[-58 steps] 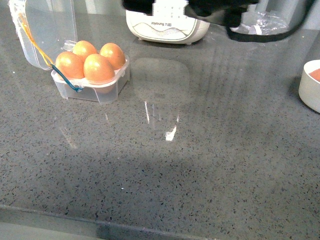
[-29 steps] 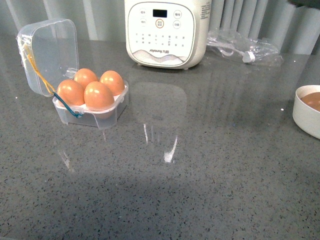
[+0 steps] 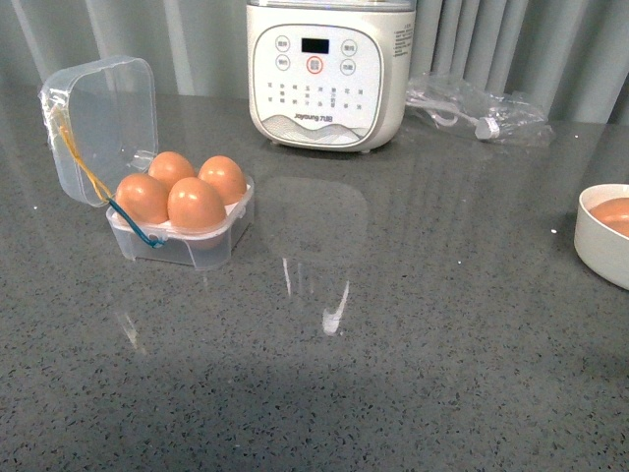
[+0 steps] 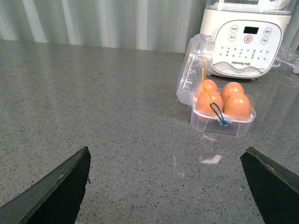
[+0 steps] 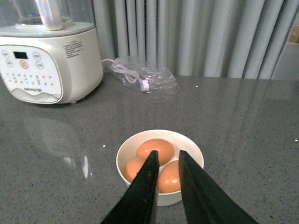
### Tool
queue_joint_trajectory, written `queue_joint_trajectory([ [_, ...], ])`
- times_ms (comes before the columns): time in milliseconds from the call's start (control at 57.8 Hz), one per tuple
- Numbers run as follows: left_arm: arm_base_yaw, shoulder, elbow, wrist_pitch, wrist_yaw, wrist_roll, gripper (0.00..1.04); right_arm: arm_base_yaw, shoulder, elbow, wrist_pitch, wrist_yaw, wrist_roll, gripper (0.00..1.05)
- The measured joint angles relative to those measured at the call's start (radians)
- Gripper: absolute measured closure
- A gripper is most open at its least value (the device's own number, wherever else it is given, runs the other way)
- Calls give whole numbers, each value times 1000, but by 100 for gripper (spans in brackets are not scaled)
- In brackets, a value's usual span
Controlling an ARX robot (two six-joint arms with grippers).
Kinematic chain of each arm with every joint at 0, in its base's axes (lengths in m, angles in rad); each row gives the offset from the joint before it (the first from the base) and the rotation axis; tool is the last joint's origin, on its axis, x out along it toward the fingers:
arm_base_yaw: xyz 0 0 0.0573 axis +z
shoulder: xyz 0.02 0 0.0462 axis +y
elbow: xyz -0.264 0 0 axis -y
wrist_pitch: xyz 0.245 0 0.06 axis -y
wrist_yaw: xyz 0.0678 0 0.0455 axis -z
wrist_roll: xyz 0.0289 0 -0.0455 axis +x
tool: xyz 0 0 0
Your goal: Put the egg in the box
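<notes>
a grey speckled countertop seen from the robot's body. on its left side sits the clear plastic egg box, with its hinged lid standing open. all four cups of the box hold brown eggs. they look alike, so the egg of the task is most likely one of these four, though which one cannot be told.

behind the box stands a cream countertop appliance with a button panel. well apart, at the right edge, is a white bowl holding three more brown eggs.

the left gripper is spread wide and empty above bare counter, facing the box. the right gripper hangs in front of the bowl, its fingers drawn nearly together with a thin gap, gripping nothing.

judged from this, the filling looks complete: no cup is free. nothing seems left to do, though the lid remains unclosed.
</notes>
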Motion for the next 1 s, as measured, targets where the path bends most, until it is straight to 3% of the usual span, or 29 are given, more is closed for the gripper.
queue_joint_trajectory([
  [69, 0, 0, 0, 0, 0, 0, 7, 0, -30, -31, 0, -1, -5, 102],
  [1004, 0, 0, 0, 0, 0, 0, 7, -1, -365, -207, -147, 0, -4, 102],
])
